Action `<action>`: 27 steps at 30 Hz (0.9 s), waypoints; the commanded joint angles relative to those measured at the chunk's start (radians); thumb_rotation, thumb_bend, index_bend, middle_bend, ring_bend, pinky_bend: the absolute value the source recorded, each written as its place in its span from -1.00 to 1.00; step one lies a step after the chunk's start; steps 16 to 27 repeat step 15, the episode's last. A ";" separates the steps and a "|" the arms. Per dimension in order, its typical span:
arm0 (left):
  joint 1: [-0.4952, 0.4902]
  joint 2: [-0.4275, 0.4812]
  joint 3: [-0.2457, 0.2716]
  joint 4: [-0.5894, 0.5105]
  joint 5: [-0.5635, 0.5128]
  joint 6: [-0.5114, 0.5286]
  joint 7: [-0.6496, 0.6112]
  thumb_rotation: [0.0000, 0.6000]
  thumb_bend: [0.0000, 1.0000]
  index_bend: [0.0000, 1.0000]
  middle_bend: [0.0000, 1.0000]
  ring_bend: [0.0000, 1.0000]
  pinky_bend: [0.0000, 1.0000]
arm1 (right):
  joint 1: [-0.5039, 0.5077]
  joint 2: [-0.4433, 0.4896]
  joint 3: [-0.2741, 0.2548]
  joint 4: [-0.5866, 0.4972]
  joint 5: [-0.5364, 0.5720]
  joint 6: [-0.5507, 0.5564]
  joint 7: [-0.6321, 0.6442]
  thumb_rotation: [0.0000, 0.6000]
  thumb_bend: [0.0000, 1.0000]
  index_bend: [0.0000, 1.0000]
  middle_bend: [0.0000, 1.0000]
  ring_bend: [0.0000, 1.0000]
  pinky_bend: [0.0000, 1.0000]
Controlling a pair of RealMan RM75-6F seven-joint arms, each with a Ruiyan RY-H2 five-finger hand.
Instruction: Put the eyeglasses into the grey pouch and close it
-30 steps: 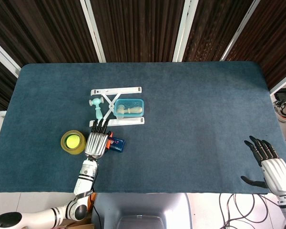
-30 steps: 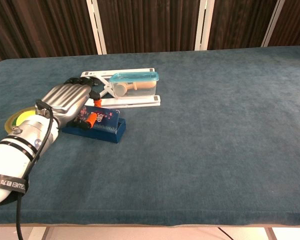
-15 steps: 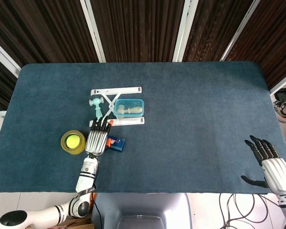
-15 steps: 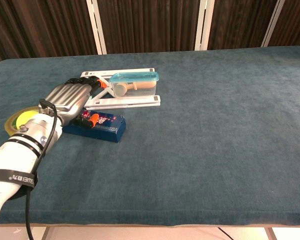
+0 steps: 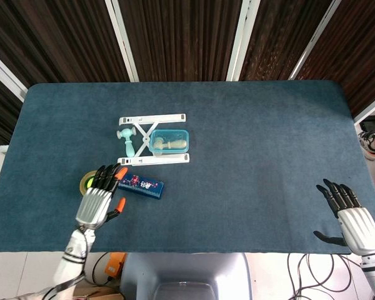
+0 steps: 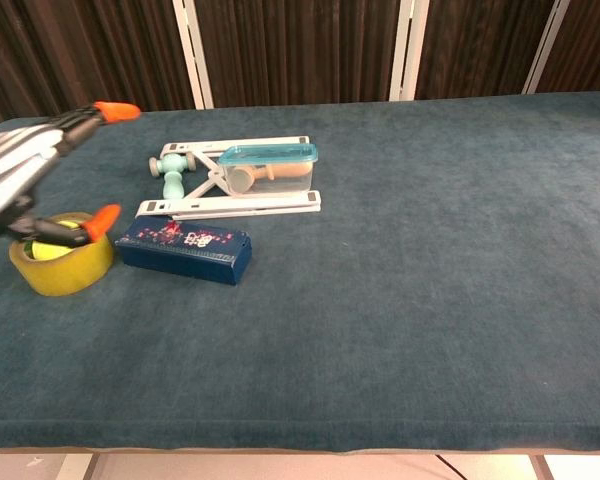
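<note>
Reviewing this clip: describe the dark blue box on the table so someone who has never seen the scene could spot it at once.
Start at the white folding stand left of centre on the teal table. Just in front of its near rail lies the dark blue box, long, flat, speckled on top. The yellow tape roll beside it is round; the box is the only rectangular dark item.

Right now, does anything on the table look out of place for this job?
Yes: no eyeglasses or grey pouch show in either view. The table holds a blue box, yellow tape roll, white folding stand, clear container and teal tool.
</note>
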 commanded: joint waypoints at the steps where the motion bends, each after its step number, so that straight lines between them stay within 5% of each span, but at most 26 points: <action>1: 0.173 0.285 0.239 -0.099 0.134 0.108 -0.186 1.00 -0.19 -0.97 -1.00 -1.00 -0.95 | 0.003 -0.015 -0.005 -0.011 0.000 -0.014 -0.045 1.00 -0.66 -1.00 -1.00 -1.00 -0.89; 3: 0.205 0.350 0.287 -0.090 0.171 0.131 -0.241 1.00 -0.21 -1.00 -1.00 -1.00 -0.96 | 0.004 -0.025 -0.004 -0.016 0.002 -0.018 -0.073 1.00 -0.66 -1.00 -1.00 -1.00 -0.90; 6: 0.241 0.360 0.291 -0.018 0.234 0.202 -0.320 1.00 -0.23 -1.00 -1.00 -1.00 -0.96 | 0.005 -0.039 -0.002 -0.025 0.008 -0.022 -0.108 1.00 -0.66 -1.00 -1.00 -1.00 -0.91; 11: 0.278 0.338 0.239 0.049 0.260 0.288 -0.381 1.00 -0.23 -1.00 -1.00 -1.00 -0.98 | 0.007 -0.051 -0.004 -0.033 0.004 -0.028 -0.139 1.00 -0.66 -1.00 -1.00 -1.00 -0.92; 27: 0.287 0.328 0.221 0.064 0.262 0.279 -0.383 1.00 -0.23 -1.00 -1.00 -1.00 -0.98 | 0.011 -0.055 -0.002 -0.033 0.005 -0.033 -0.142 1.00 -0.66 -1.00 -1.00 -1.00 -0.92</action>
